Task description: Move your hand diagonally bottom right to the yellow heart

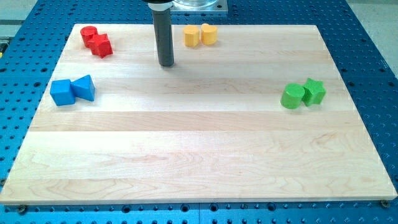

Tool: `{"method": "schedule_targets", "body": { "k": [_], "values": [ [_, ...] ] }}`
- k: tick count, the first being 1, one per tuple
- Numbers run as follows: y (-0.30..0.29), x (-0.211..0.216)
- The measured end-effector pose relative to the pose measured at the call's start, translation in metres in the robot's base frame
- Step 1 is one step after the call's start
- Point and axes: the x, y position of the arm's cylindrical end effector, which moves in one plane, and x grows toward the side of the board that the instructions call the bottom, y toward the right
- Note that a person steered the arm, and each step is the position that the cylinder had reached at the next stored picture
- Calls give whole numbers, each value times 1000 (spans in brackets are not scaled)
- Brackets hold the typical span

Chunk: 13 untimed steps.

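Observation:
My tip (165,64) rests on the wooden board (199,155) near the view's top, left of centre. Two yellow blocks sit side by side at the view's top edge. The right one (209,33) is rounded and looks like the heart. The left one (191,36) is more angular. My tip is below and to the left of both, about a block's width from the left one, touching neither.
A red cylinder (89,34) and a red star (101,45) sit at the top left. A blue cube (61,92) and a blue triangle (84,88) sit at the left. A green cylinder (291,97) and a green star (314,91) sit at the right.

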Motion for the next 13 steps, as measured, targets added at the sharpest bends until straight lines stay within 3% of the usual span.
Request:
{"method": "schedule_targets", "body": {
  "k": [8, 9, 11, 13],
  "values": [
    [5, 14],
    [46, -20],
    [143, -17],
    [170, -28]
  ]
}}
